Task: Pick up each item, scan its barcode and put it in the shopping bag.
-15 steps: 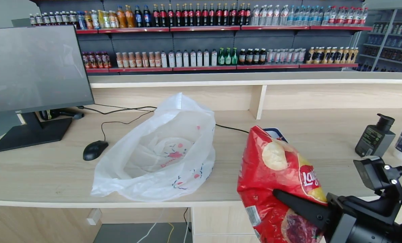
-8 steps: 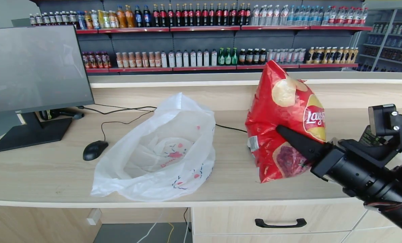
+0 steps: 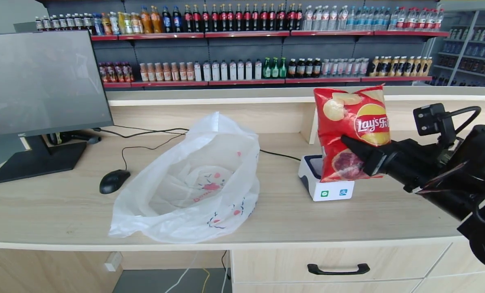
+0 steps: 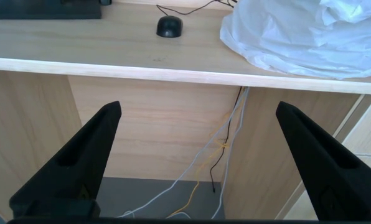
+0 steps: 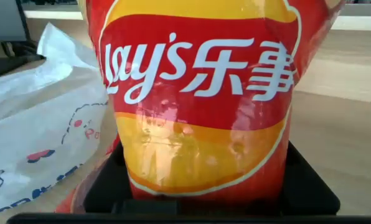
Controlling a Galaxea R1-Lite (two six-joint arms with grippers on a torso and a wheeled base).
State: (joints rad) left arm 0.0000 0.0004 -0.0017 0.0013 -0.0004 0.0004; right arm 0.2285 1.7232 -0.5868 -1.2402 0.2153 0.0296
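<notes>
A red bag of chips (image 3: 350, 130) hangs upright just above the white barcode scanner (image 3: 326, 179) on the counter, with my right gripper (image 3: 354, 148) shut on its lower part. Up close, the chip bag (image 5: 198, 99) sits between the black fingers (image 5: 104, 186). The white plastic shopping bag (image 3: 193, 183) lies open on the counter to the left of the scanner; its edge (image 5: 36, 124) shows beside the chips, and its front (image 4: 310, 37) shows past the counter edge. My left gripper (image 4: 198, 155) is open, low in front of the counter's face, with nothing between its fingers.
A monitor (image 3: 39, 85) stands at the far left with a black mouse (image 3: 114, 181) and cables in front of it. A raised shelf (image 3: 307, 97) runs along the counter's back. Below the counter edge is a drawer with a black handle (image 3: 338, 268). Loose wires (image 4: 220, 149) hang under the counter.
My right arm has lifted the chip bag from below the counter edge, up and back over the counter, turned it upright, and uncovered the scanner beneath it. The shopping bag has not moved.
</notes>
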